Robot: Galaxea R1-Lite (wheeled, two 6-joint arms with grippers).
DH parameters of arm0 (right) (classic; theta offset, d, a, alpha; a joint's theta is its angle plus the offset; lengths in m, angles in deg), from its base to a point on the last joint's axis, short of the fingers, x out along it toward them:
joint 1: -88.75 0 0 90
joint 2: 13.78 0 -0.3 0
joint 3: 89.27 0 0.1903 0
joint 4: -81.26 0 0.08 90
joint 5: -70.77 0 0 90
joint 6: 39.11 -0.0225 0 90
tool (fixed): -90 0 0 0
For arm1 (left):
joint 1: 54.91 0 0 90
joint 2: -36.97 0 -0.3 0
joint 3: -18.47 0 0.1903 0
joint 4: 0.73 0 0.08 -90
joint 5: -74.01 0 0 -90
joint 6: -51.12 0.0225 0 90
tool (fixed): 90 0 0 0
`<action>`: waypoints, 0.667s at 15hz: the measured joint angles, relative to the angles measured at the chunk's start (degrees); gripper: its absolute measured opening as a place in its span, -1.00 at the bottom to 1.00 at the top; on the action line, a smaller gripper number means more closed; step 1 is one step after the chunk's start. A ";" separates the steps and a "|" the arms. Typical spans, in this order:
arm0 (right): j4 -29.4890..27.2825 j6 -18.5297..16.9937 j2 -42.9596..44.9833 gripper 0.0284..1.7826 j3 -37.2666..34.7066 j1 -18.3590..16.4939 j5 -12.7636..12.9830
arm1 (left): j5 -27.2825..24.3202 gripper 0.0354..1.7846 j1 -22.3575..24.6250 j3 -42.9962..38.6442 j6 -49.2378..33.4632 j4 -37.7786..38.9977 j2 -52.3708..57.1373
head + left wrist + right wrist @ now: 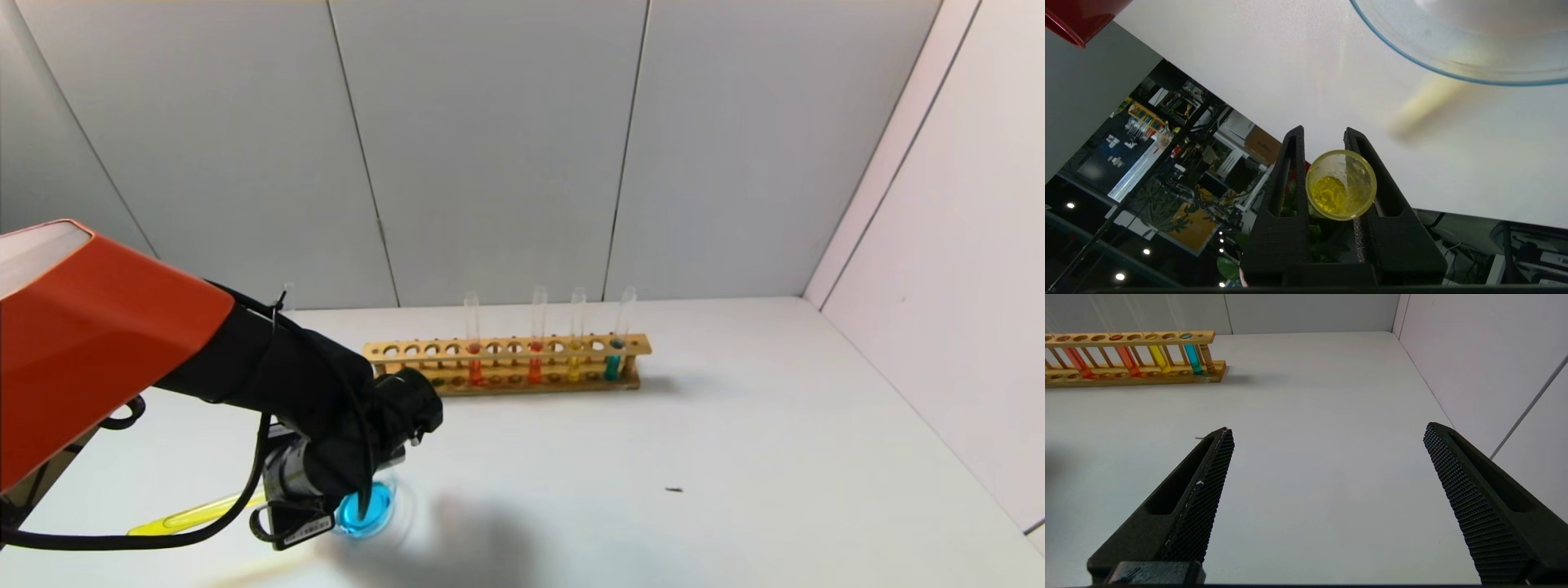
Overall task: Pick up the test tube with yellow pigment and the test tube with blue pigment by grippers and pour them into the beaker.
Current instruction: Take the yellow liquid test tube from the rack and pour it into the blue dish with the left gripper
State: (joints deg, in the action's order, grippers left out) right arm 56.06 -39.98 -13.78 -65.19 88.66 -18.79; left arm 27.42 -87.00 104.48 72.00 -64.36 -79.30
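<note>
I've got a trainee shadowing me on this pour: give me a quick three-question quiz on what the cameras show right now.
1. True or false: the left gripper is shut on the test tube with yellow pigment.
2. What colour is the liquid already in the beaker? A) orange-red B) blue C) clear
3. Fill in: counting left to right in the head view, the tubes standing in the wooden rack hold orange-red, orange-red, yellow and ____ liquid.

Key:
1. True; the tube sits between its fingers, lying nearly level beside the beaker.
2. B.
3. Blue. The right gripper hangs open, well apart from the rack.
</note>
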 joint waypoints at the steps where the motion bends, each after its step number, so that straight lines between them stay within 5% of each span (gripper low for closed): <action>1: 0.00 0.00 0.00 0.91 0.00 0.00 0.00 | 0.02 -0.65 -0.21 0.69 -0.18 -2.15 -0.05; 10: 0.02 0.00 0.00 0.91 0.00 0.02 0.00 | -0.04 -0.65 -1.95 2.68 -0.68 -5.18 -2.21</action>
State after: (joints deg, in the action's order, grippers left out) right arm 56.08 -39.98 -13.78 -65.19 88.68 -18.79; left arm 27.38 -88.95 107.16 71.32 -69.54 -81.50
